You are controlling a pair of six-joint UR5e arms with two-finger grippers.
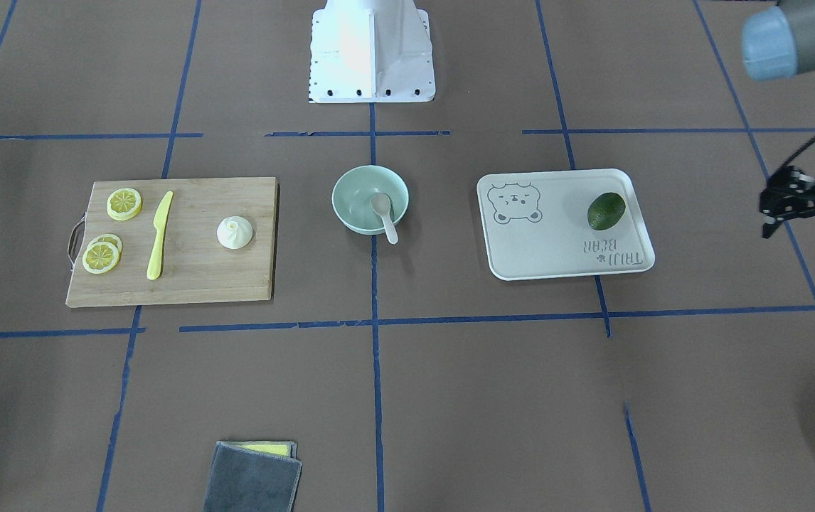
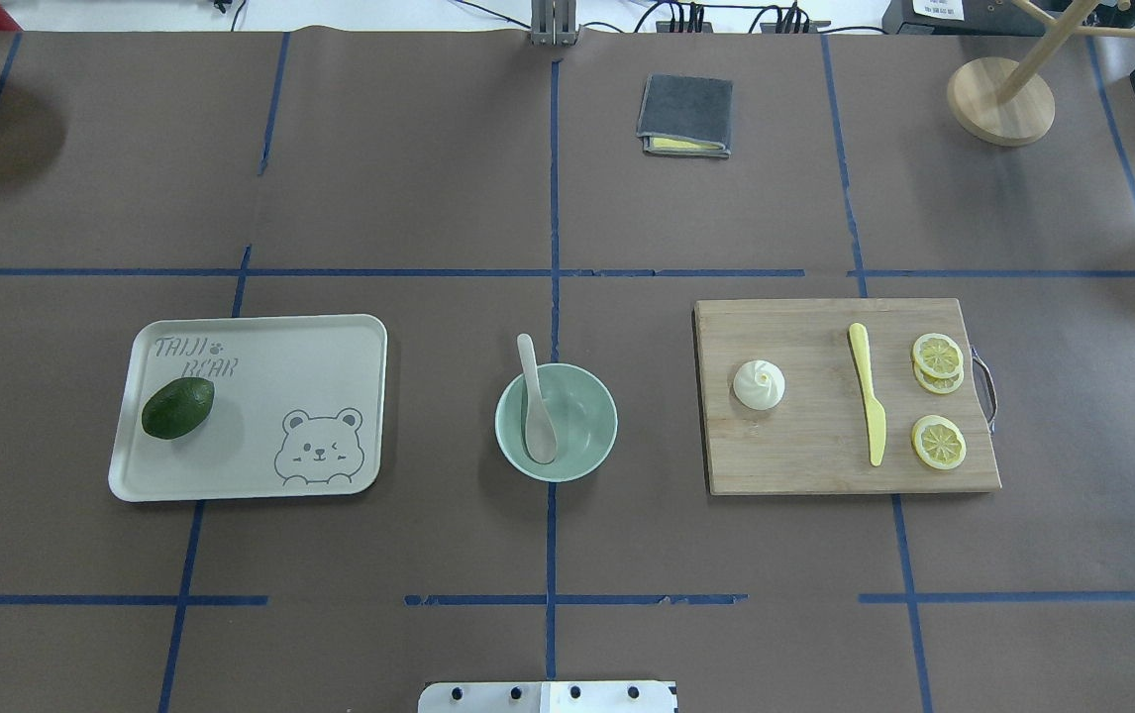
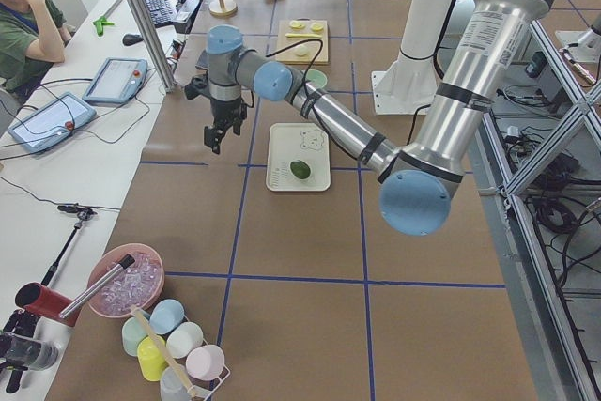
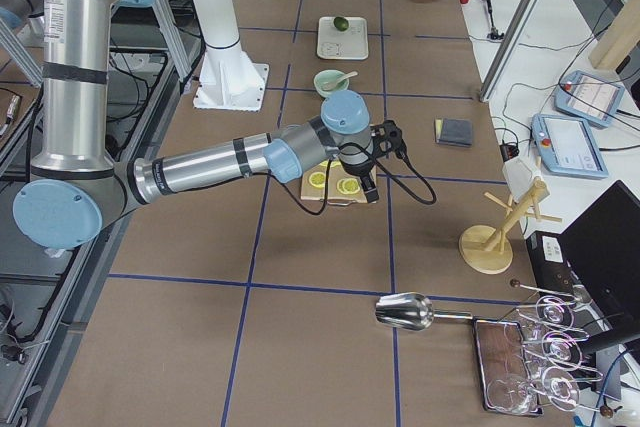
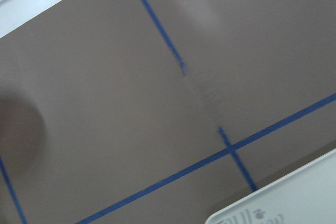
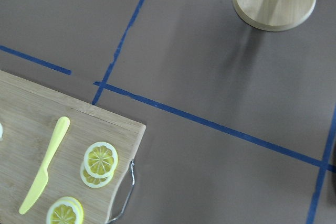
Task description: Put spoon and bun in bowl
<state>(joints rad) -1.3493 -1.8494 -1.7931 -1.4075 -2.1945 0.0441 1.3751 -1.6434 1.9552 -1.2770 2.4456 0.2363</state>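
The pale mint-green bowl [image 2: 599, 444] stands at the table's middle. The off-white spoon [image 2: 534, 408] lies in it, scoop down inside, handle leaning over the far rim; both also show in the front view, bowl [image 1: 350, 186] and spoon [image 1: 385, 215]. The white pleated bun [image 2: 759, 384] sits upright on the wooden cutting board [image 2: 805, 456], away from the bowl. My left gripper [image 1: 809, 240] hangs above the table beyond the tray's outer side, its two fingers apart and empty. My right gripper [image 4: 370, 187] hovers past the board's outer end; it is open.
The board also holds a yellow plastic knife [image 2: 867, 391] and lemon slices [image 2: 938, 355]. A white bear tray [image 2: 330, 347] carries a dark green avocado [image 2: 177, 407]. A folded grey cloth [image 2: 685, 114] and a wooden stand [image 2: 1000, 99] are at the far side.
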